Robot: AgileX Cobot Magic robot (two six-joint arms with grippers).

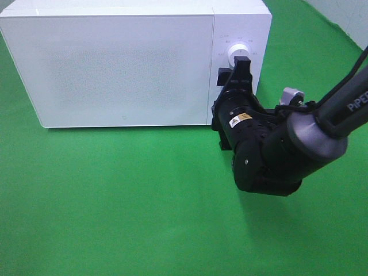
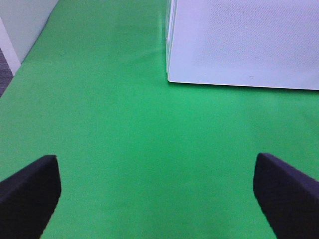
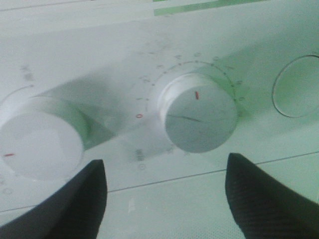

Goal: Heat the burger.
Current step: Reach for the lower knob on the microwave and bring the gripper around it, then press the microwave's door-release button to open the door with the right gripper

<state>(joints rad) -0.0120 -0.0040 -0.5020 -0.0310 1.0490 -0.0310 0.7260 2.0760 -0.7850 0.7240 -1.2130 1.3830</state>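
1. The right end effector (image 3: 164,160) stands open and empty, fingers apart.
2. Straight ahead, between the fingers, sits the scaled dial (image 3: 199,117), untouched, its axis pointing at the end effector.
3. The burger is out of sight, probably behind the shut door of the microwave (image 1: 126,63).
4. The left end effector (image 2: 155,167) hangs wide open and empty over the surface (image 2: 124,124), farther from the dial.

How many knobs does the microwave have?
2. Both are on the microwave panel. The dial knob is right in front of the right gripper. The other knob is beside it. More could be hidden behind the arm.
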